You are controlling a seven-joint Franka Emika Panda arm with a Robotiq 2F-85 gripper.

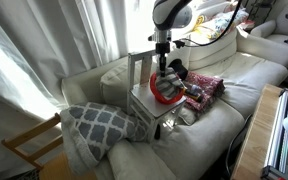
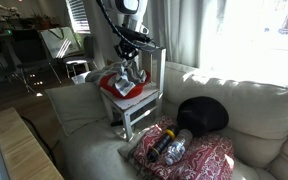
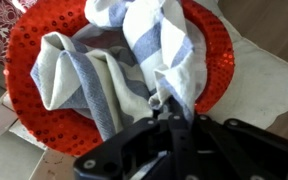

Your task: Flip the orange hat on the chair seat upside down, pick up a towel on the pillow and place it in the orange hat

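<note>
Cream sofa cushions (image 1: 234, 90) carry a small white chair (image 1: 136, 70). On the chair seat (image 1: 142, 103) sits the orange hat (image 3: 29, 60), turned brim-up so its crown makes a bowl. The towel (image 3: 94, 75) lies bunched inside that bowl. The gripper (image 3: 169, 108) hangs just above, its fingers pinched narrow on a raised fold of the cloth. By my judgement the towel is placed but not yet let go.

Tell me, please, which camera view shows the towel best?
The wrist view: the towel fills the frame, stripes clear, lying in the orange hat. In both exterior views it is a small pale bundle.
</note>
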